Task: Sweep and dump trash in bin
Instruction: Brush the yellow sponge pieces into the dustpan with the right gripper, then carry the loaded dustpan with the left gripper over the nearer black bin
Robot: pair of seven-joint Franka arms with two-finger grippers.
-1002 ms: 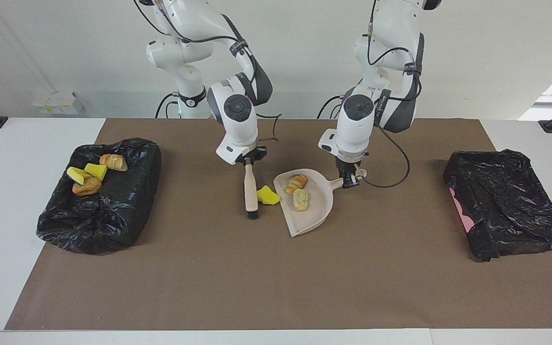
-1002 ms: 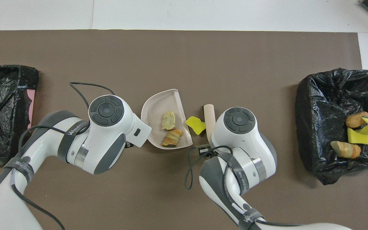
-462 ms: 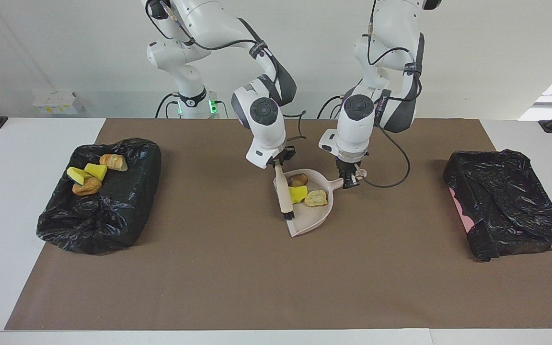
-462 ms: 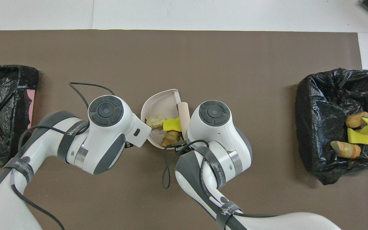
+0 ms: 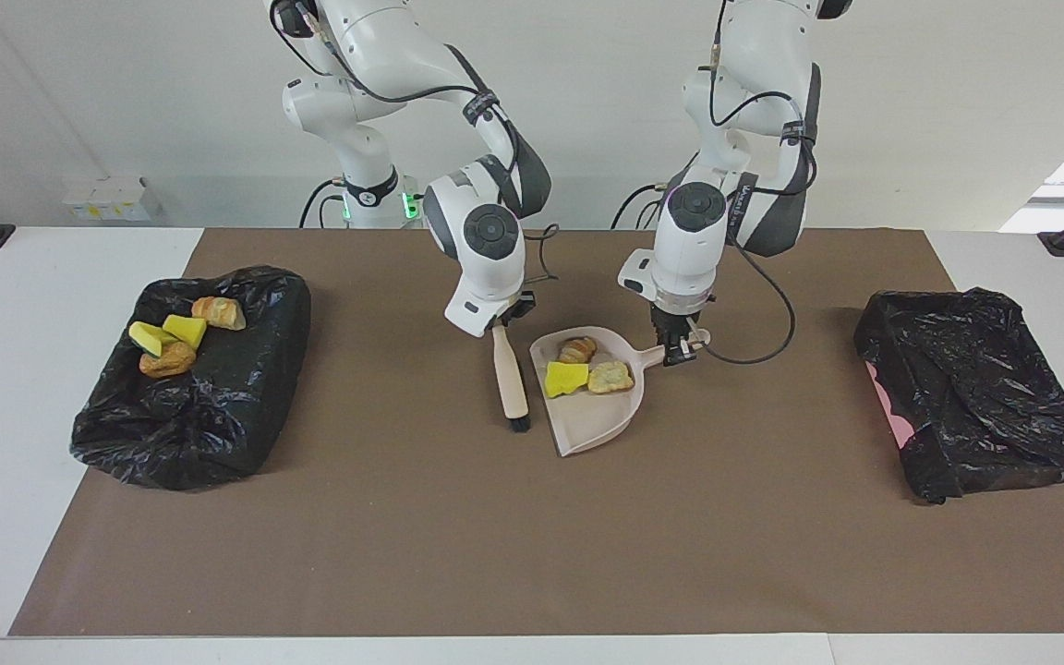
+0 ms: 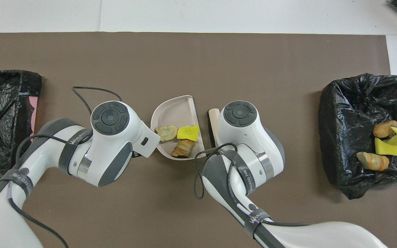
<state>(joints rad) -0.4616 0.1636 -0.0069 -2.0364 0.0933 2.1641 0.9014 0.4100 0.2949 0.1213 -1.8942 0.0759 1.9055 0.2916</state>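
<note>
Since prev frame: brush [image 5: 511, 377] pulled back out of dustpan [image 5: 598, 416], now hanging beside pan's open edge, toward right arm's end of surface [image 5: 513, 545], bristles down near brown mat. Yellow sponge chunk [image 5: 566, 378], was outside pan a sec ago, now lying inside w/ two bread-like bits [image 5: 610, 376].

Right tool [image 5: 501, 320] clamped on brush handle top. Left tool [image 5: 677, 349] clamped on dustpan handle, pan resting on mat mid-surface, open edge toward right arm's end.

Trash: three pcs in dustpan — croissant bit [image 6: 183, 148], flat pale bit [image 6: 166, 133], yellow chunk [image 6: 189, 132]. Four more pcs [image 5: 183, 333] (two yellow, two golden-brown) in black-bagged bin [image 5: 195, 416] at right arm's end. Second black-bagged bin [image 5: 975, 388] at left arm's end, pink showing at one edge, no trash visible in it.
</note>
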